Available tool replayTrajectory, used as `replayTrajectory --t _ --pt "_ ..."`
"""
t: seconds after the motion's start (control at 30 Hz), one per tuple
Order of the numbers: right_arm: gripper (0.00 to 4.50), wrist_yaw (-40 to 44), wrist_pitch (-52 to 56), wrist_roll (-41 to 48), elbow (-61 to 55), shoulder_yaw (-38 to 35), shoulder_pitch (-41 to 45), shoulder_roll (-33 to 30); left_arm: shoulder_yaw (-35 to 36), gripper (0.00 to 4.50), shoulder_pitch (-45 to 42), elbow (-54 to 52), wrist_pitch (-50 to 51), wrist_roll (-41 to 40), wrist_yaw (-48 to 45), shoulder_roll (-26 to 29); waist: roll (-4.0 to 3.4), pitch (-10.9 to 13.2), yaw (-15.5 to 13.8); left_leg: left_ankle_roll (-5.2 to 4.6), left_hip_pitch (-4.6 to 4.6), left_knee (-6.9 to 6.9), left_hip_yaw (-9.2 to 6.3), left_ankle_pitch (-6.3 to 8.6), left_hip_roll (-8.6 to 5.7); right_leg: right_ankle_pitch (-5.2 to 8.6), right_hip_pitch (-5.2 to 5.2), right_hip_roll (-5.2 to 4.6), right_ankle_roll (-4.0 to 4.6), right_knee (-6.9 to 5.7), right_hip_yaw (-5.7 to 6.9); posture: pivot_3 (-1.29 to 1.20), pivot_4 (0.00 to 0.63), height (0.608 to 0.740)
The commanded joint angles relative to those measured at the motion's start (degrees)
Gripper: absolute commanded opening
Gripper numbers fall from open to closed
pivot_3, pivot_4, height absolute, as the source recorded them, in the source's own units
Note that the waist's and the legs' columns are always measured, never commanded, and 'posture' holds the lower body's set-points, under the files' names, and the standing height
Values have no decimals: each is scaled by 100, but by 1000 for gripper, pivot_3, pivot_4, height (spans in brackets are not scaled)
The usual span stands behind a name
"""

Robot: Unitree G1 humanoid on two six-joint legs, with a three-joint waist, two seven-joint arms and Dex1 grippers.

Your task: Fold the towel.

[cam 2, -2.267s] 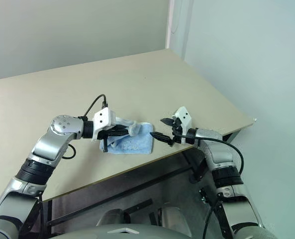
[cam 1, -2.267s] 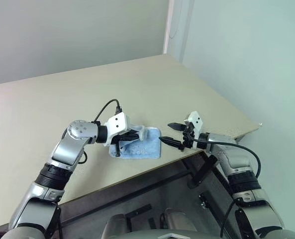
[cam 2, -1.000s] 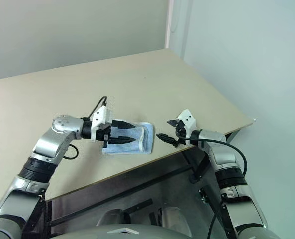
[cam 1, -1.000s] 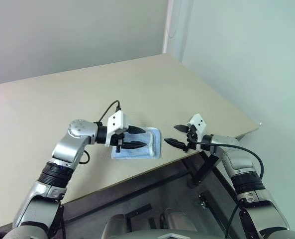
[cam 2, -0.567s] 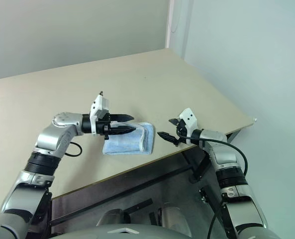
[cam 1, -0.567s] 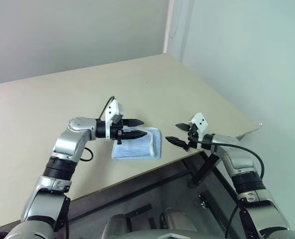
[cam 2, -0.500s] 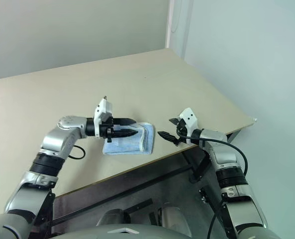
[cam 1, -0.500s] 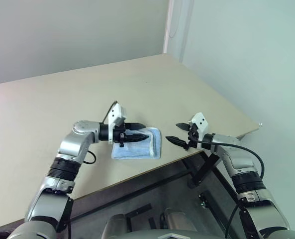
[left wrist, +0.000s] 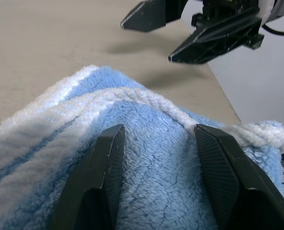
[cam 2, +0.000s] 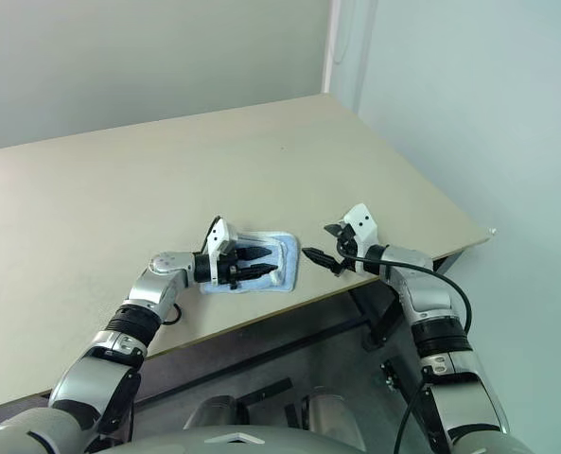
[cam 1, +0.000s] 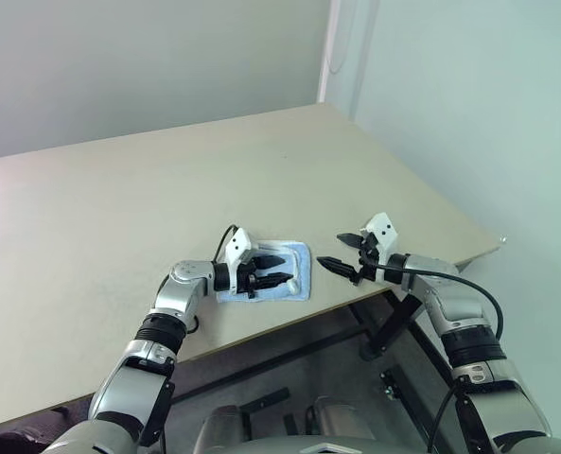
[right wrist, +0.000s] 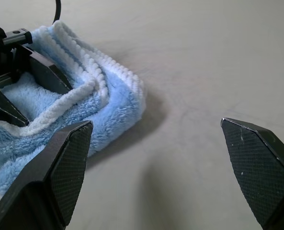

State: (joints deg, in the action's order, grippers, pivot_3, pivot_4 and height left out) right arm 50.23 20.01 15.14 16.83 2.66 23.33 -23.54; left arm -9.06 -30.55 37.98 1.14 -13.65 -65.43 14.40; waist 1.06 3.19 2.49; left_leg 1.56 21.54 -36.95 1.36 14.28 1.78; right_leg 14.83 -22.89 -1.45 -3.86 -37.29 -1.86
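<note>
I had one towel (cam 1: 282,274) on the tabletop (cam 1: 119,218), lying folded into a small layered pad close to the near edge. My left claw (cam 2: 261,261) was low over it with its two black fingers (left wrist: 108,163) spread partway and resting on the top layer; nothing was pinched between them, so it held nothing. My right claw (cam 1: 341,253) hung just beside the towel's end, off the cloth, its fingers (right wrist: 67,163) spread as wide as they go and empty.

What worried me was the top layer. With the left fingers pressing into the pile, I judged that any sideways pull as I drew that arm away could drag the upper fold askew or peel it open, since terry cloth catches on fingertips. The stacked white edges looked thick and springy, so the fold might also lift by itself once the weight came off. Being so near the edge, a shove toward me could slide the whole pad off the tabletop. The right claw was close enough that a careless move could clip the left fingertips.

Count: one towel, two claws, one tabletop.
</note>
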Motion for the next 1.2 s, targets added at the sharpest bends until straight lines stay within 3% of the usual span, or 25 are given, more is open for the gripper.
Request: replayTrajectory --t 0.03,0.33,0.6,0.87,1.2 --pt "4500 44 403 475 -420 -326 151 26 203 2445 -22 -636 254 -291 -173 56 0 0 3 0 3 1 0 0 0 0 -2 0 0 1 0 0 0 740" --pt "4500 12 3125 1613 -80 -625 748 68 585 2445 151 -2793 1105 -819 -180 832 -5 1 11 -1 51 3 -3 0 5 -16 -51 5 24 -4 0 0 0 740" --pt "4500 -212 4790 1993 852 -791 1327 314 818 2445 984 -3955 2005 -983 -185 2078 -9 3 61 -3 59 7 -3 1 4 -15 -58 5 23 0 2 0 0 740" --pt "4500 -144 5351 2086 684 -539 1358 649 1045 2445 1699 -4350 2123 -1067 153 2317 -8 3 93 -3 69 2 -5 1 5 -8 -64 3 11 1 4 0 0 740" --pt "4500 -318 5249 1973 1003 -351 1608 1215 1065 2445 1749 -4453 2014 -1029 628 2173 -9 3 161 -3 68 3 -7 1 7 -10 -66 7 10 -3 5 0 0 740"
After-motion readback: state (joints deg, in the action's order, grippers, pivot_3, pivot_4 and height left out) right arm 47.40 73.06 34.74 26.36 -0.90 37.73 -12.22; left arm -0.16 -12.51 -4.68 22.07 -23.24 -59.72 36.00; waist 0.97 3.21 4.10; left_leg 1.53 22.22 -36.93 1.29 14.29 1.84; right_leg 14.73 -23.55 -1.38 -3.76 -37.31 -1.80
